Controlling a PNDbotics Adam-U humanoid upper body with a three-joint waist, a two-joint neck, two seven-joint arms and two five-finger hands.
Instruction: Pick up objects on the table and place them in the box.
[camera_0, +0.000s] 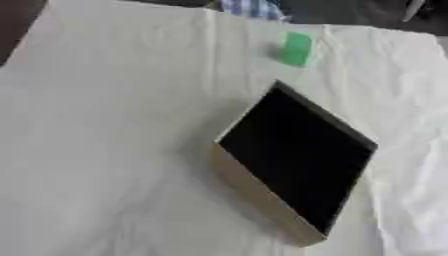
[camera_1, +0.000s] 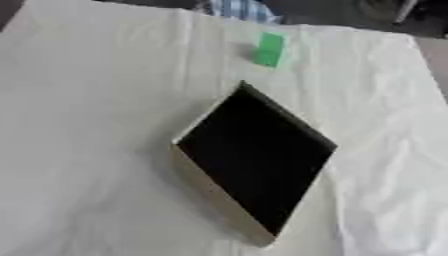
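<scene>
A shallow box (camera_0: 262, 200) with a dark inside and pale tan walls lies turned like a diamond in the middle of the white-clothed table (camera_0: 105, 125). Its inside looks black and I see nothing in it. A small green block (camera_0: 297, 48) stands upright on the cloth beyond the box's far corner, apart from it. Neither of my hands shows in either view.
The white cloth is wrinkled along the right side (camera_1: 394, 150). A blue-and-white checked thing (camera_1: 241, 10) shows at the table's far edge. Dark floor lies past the far edge and the upper left corner.
</scene>
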